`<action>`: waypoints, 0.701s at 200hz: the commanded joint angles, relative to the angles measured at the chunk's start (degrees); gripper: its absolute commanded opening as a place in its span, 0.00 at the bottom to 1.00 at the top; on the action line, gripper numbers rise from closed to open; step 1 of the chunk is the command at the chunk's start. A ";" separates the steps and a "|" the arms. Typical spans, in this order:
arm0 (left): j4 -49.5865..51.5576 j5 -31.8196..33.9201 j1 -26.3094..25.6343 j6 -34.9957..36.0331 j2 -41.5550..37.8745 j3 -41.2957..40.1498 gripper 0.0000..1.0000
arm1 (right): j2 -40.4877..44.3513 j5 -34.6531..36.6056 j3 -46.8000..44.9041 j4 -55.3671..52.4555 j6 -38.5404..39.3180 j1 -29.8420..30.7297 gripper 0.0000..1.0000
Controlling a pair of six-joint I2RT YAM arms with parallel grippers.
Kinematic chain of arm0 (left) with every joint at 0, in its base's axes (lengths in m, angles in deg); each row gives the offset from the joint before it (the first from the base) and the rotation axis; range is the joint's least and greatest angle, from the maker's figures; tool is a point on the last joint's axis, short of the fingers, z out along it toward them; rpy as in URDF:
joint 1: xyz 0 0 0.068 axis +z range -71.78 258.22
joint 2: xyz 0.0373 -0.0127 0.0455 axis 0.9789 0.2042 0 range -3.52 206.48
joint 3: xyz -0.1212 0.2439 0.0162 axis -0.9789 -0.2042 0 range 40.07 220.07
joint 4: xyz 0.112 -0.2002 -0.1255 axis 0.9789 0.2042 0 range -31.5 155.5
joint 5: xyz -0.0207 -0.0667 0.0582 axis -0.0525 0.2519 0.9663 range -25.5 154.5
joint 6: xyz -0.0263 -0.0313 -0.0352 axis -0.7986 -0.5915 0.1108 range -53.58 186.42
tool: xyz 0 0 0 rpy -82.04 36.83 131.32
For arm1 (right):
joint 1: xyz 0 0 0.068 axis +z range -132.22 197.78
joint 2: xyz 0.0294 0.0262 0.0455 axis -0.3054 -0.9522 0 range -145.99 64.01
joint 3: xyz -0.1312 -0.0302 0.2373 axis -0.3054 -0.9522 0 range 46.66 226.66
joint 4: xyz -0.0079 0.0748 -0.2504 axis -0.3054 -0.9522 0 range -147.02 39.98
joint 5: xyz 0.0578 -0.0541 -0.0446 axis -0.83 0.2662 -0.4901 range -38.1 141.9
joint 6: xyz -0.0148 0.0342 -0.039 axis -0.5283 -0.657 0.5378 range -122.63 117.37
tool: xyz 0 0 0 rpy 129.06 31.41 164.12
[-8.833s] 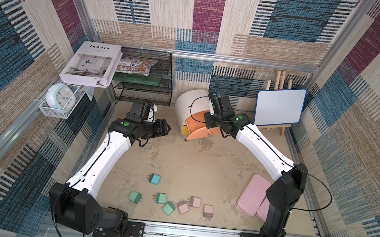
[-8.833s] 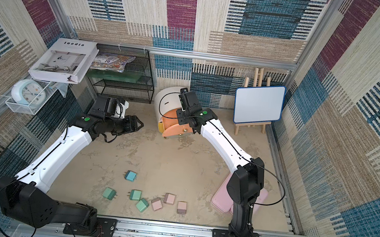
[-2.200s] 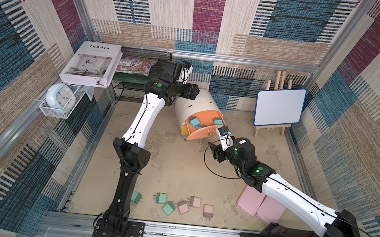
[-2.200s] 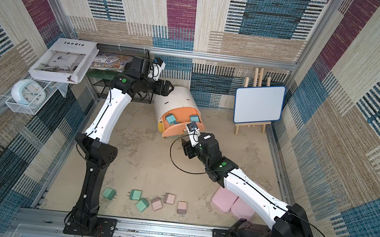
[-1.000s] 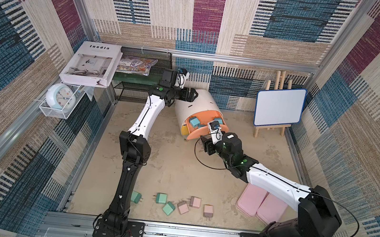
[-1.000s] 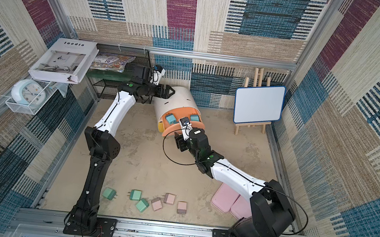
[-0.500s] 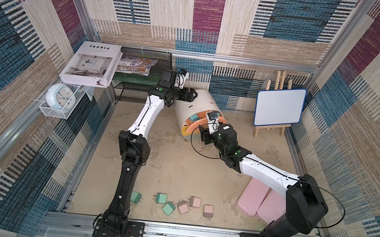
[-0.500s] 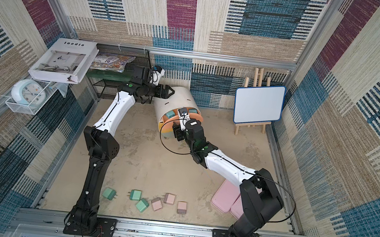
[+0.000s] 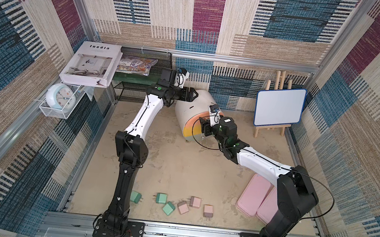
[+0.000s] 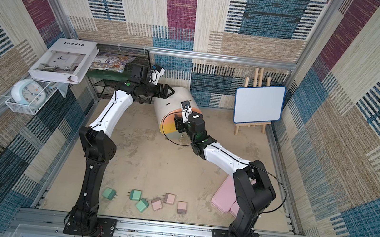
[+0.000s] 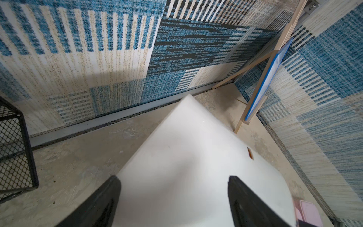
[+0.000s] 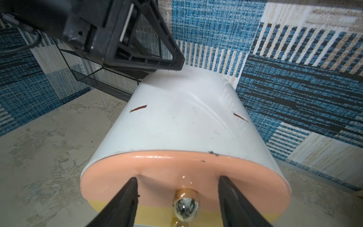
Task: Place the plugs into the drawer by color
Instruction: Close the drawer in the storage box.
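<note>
Right gripper (image 12: 177, 177) first: its two black tapered fingers stand apart, one on each side of the round brass knob (image 12: 185, 204) without touching it, tips up against the glossy peach drawer front (image 12: 110, 176). I hold nothing there. My left gripper (image 11: 173, 178) is spread as well, its matt black fingers lying over the rear of the smooth white barrel-shaped cabinet (image 9: 189, 109). Whether they press on the shell or only hover over it I cannot tell.

The cabinet stands at the back of the mottled sandy table (image 9: 177, 167), between the black wire-mesh rack (image 9: 135, 89) and the small whiteboard (image 9: 279, 107) on its wooden easel. Two thin slots cut its shell.

Three mint green plugs (image 9: 161, 198) and three pale pink plugs (image 9: 195, 202), rounded cubes with metal prongs, lie in a loose row near the front rail, well apart from the cabinet. Flat pink boxes (image 9: 252, 197) lie by my right arm.

Below the peach front only a strip of the yellow front (image 12: 155, 213) shows. Anything lower is cut off in the right wrist view, and in both top views my right wrist covers much of the fronts.

A second ago the peach drawer stood pulled out with blue plugs showing inside. Now its front sits flush with the white shell and hides them, and my right arm has closed in on it.
</note>
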 commanded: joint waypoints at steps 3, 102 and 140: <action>0.89 -1.45 -0.28 -0.23 -1.34 -1.55 0.87 | -0.57 -2.34 0.84 3.14 -1.50 -0.58 0.68; 6.29 6.66 -0.41 -1.98 -8.31 -1.33 0.84 | 11.56 -12.30 -15.35 6.15 -15.55 -3.33 0.69; 6.74 4.21 -0.93 -1.09 -7.84 -2.71 0.83 | 8.53 -20.68 -19.26 11.66 -27.66 -7.78 0.65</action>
